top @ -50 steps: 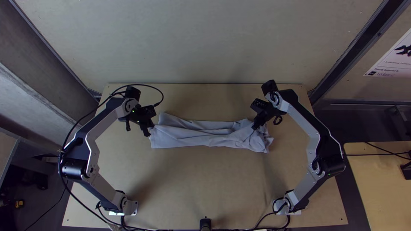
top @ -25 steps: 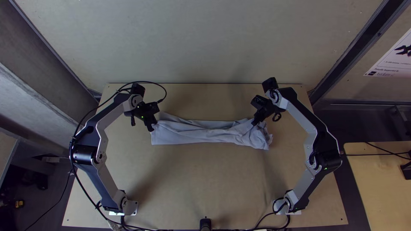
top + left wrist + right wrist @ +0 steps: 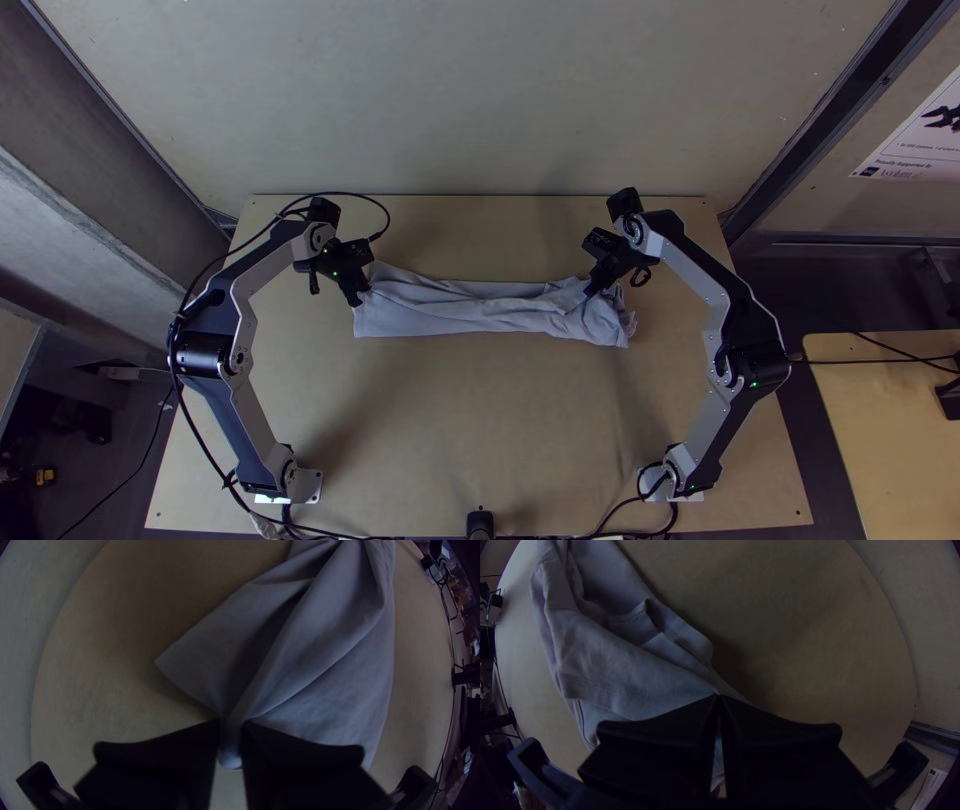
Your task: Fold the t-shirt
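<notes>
Left fingers (image 3: 353,290) have shifted inward, clamped on the t-shirt (image 3: 450,317), right fingers (image 3: 596,284) pinched together on it too

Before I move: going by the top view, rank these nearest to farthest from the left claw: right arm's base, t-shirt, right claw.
From the left claw:
1. T-shirt, its left end pinched in that claw.
2. Right claw, across at the shirt's right end.
3. Right arm's base, lower right, near the table's near edge.
</notes>
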`<action>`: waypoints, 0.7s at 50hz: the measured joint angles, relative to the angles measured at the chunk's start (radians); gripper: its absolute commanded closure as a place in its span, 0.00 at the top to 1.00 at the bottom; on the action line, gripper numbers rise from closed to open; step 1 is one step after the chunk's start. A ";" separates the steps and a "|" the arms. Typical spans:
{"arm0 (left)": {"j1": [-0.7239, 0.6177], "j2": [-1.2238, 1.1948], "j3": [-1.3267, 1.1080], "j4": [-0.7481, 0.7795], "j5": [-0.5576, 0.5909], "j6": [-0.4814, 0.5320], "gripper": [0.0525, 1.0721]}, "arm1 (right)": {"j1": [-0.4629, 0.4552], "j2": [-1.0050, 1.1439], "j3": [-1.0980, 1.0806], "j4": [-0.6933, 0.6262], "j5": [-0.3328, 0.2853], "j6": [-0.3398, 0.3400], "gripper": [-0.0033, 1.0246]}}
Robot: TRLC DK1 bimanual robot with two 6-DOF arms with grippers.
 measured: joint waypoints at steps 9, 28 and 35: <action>0.007 0.000 0.000 0.002 -0.005 -0.022 0.96 | -0.002 0.000 0.000 0.003 0.002 0.000 0.70; 0.021 -0.042 0.003 -0.009 0.005 -0.108 0.96 | -0.013 -0.081 0.000 0.003 0.008 0.042 0.89; 0.053 -0.079 0.004 -0.032 0.027 -0.140 0.96 | -0.013 -0.136 0.000 0.003 0.008 0.047 0.89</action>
